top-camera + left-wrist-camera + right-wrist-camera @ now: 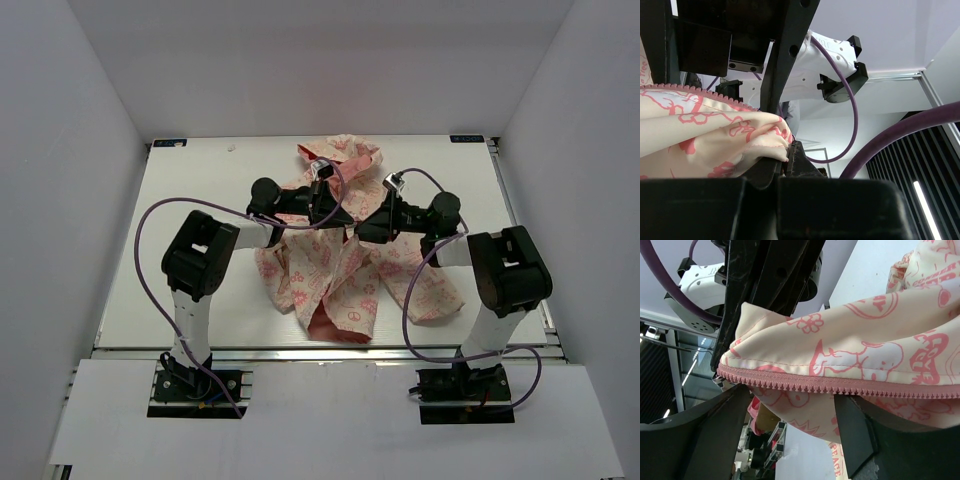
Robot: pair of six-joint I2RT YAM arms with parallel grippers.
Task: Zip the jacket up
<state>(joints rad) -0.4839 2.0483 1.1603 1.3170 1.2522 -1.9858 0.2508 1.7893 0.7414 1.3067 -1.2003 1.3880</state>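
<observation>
**Cream jacket (335, 285) pinched mid-frame**

It lies crumpled at the centre of the tabletop (200, 180). Left jaws clamp its fabric near the pink zipper strip (840, 385). Right jaws gape wide, seemingly straddling that strip; contact is unclear.

**Middle crowded, margins open**

The jacket (335, 285) covers the middle of the surface (200, 170), from the back edge almost to the front. Over it the left tool (333, 210) and right tool (367, 229) meet nose to nose, leaving no way between them. The left tool is clamped on the cloth. The zip edge (840, 385) spans the right tool's spread fingers (695, 440), filling that gap. The left cable (150, 250) loops out past the left arm, and the right cable (408, 310) hangs over the jacket's right side. There is wide bare surface left of the jacket and a narrower strip to its right. Walls (60, 200) close the left, right and back, so entry is from above or the near side.
</observation>
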